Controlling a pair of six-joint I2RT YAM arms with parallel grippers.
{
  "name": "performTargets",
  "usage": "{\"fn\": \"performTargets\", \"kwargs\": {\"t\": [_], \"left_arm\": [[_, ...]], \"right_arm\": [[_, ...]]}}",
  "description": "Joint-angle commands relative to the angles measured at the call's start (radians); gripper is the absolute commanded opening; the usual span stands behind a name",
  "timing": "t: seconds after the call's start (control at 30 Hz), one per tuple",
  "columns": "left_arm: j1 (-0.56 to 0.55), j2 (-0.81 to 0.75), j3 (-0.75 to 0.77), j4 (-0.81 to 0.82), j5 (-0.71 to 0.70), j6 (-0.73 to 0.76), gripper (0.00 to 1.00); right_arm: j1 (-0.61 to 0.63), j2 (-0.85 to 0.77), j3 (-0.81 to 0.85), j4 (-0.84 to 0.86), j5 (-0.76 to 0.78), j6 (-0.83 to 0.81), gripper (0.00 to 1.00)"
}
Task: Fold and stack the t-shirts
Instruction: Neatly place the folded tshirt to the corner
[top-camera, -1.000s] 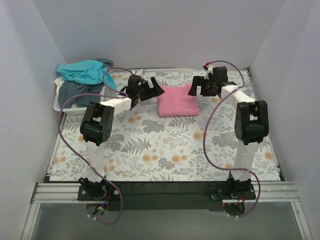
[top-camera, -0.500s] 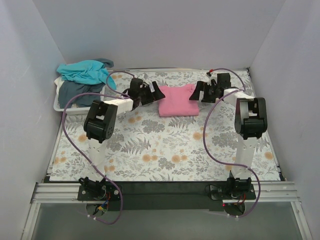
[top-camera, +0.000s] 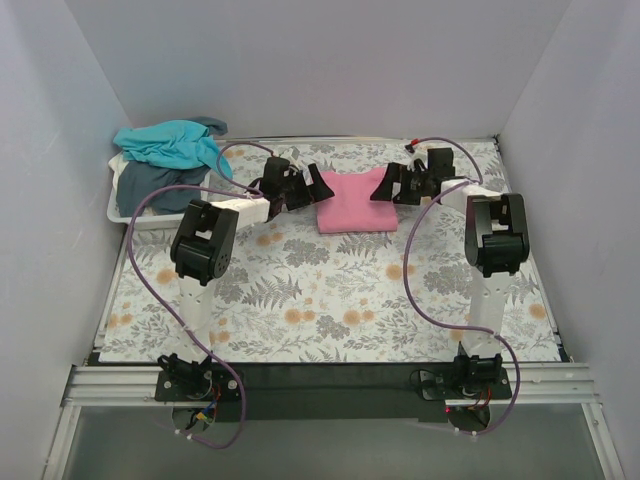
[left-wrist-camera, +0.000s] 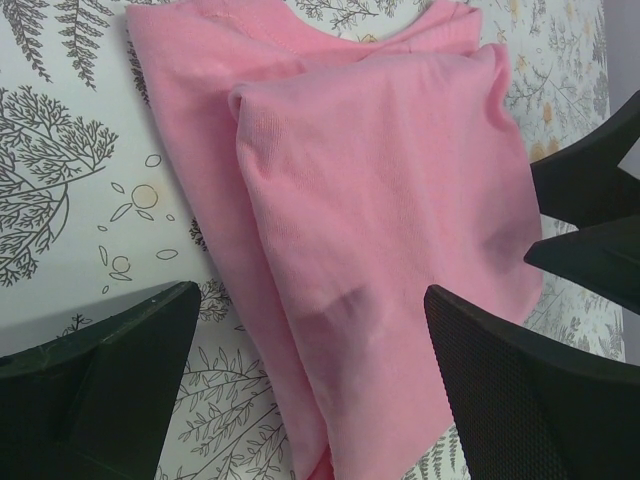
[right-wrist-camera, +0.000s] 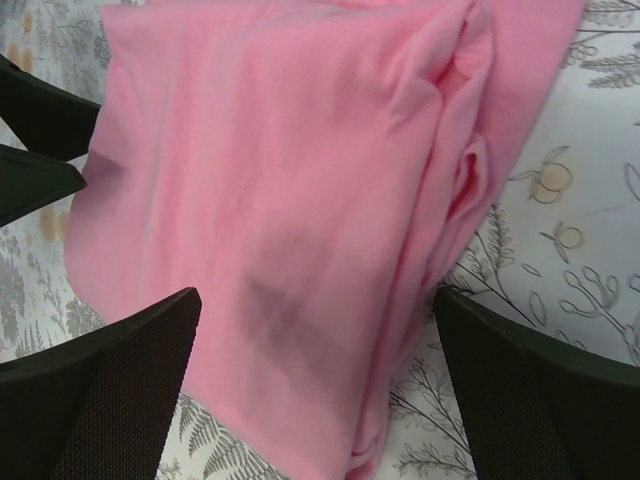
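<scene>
Left hand (top-camera: 316, 185) and right hand (top-camera: 385, 186) are hovering wide open, holding nothing, flanking the folded pink t-shirt (top-camera: 355, 205); soft, light, limp cotton, probably best pinched at its thick folded edges.

The table (top-camera: 330, 300) is covered by a pale sheet printed with grey fern fronds and small orange flowers, running from the dark strip at the near edge to the back wall. A pink t-shirt (top-camera: 352, 203) lies flat on it in the far middle, folded into a rough rectangle with its layers showing along one side, and the print is bare all round it. A white basket (top-camera: 125, 212) stands on the far left corner, close against the left wall, well apart from the pink t-shirt.
</scene>
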Motion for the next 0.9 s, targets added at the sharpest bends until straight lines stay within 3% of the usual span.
{"fn": "performTargets", "kwargs": {"t": [0.0,0.3,0.87], "left_arm": [[-0.006,-0.008,0.014,-0.021,0.009,0.016,0.87],[-0.007,-0.014,0.000,-0.008,0.023,0.012,0.87],[-0.013,0.004,-0.003,0.005,0.036,0.016,0.87]], "right_arm": [[0.039,0.056,-0.007,-0.023,-0.006,0.013,0.91],[0.075,0.083,-0.001,-0.015,0.007,0.027,0.87],[0.115,0.150,0.040,-0.015,0.031,0.044,0.64]]}}
